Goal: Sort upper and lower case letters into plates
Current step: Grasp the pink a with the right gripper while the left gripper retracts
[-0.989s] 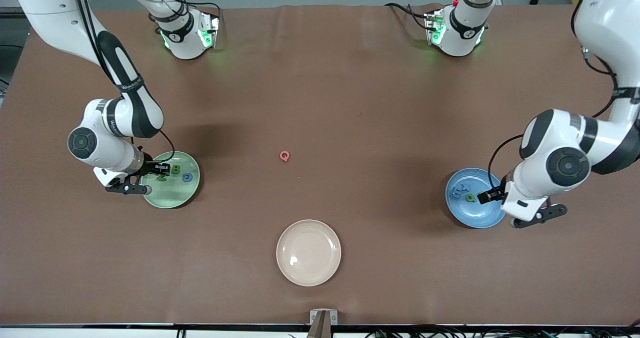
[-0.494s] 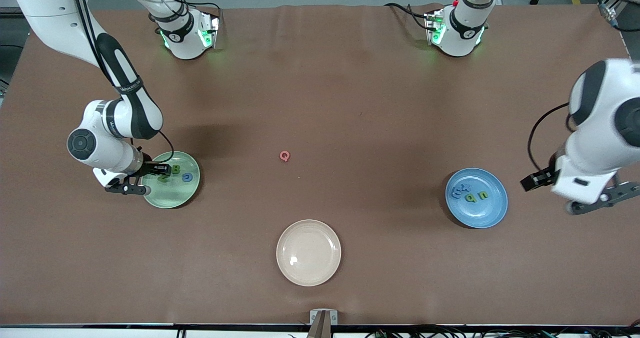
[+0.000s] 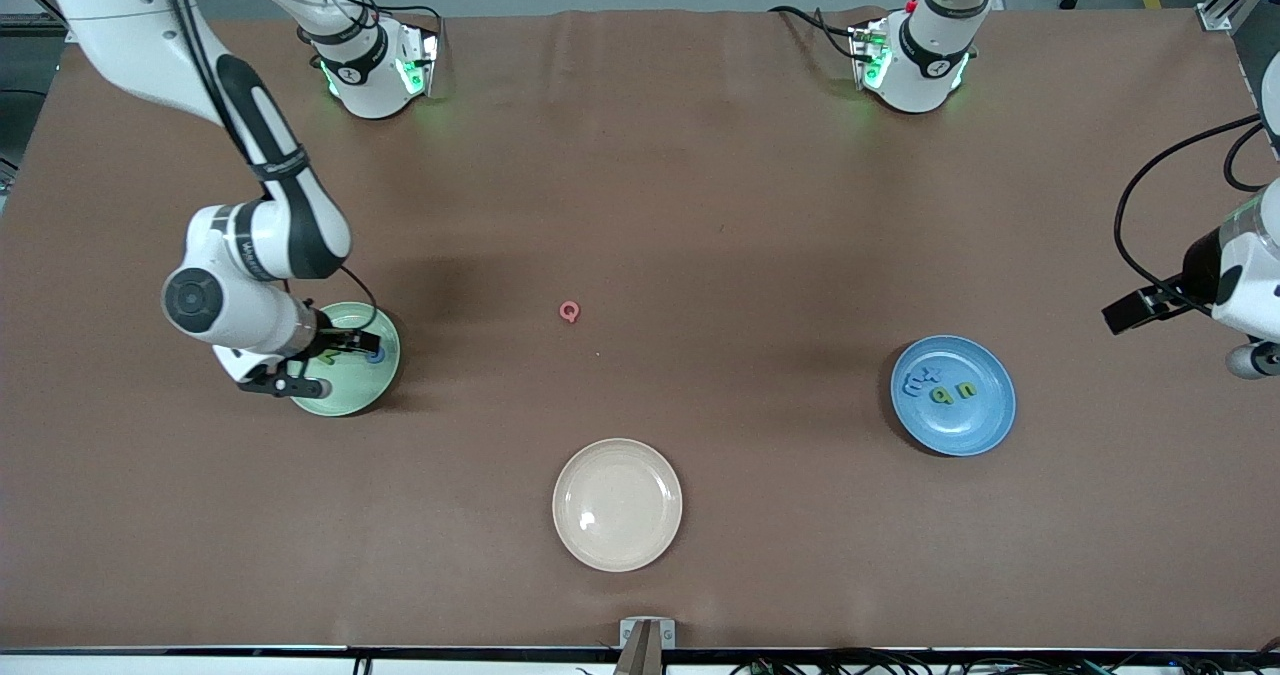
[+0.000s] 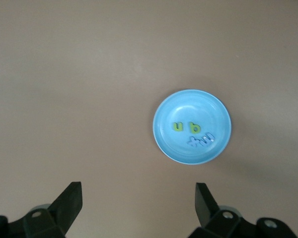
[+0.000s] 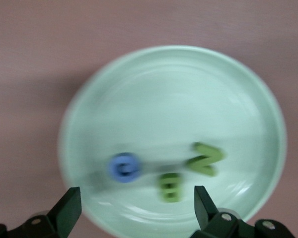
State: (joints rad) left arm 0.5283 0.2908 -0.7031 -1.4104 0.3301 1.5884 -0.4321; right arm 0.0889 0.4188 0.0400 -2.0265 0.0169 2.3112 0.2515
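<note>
The pale mint green plate (image 3: pixel 350 397) lies at the right arm's end of the table and holds a blue letter (image 5: pixel 123 167) and two green letters (image 5: pixel 170 186). My right gripper (image 3: pixel 352 341) hangs open and empty just over that plate (image 5: pixel 174 99). The mid blue plate (image 3: pixel 960 433) lies at the left arm's end and holds two green letters (image 3: pixel 941 394) and a blue cluster (image 3: pixel 915 383). My left gripper (image 3: pixel 1122 315) is open and empty, high over the bare table beside the blue plate (image 4: pixel 188 105). A pink letter Q (image 3: pixel 569 311) lies alone mid-table.
A cream-beige plate (image 3: pixel 617 545) sits bare near the table's front edge, nearer the front camera than the pink Q. The two arm bases stand along the table's back edge. Brown tabletop surrounds the plates.
My left gripper has risen and pulled away from over the blue plate toward its end of the table, uncovering a second green letter. My right gripper has shifted slightly over the green plate.
</note>
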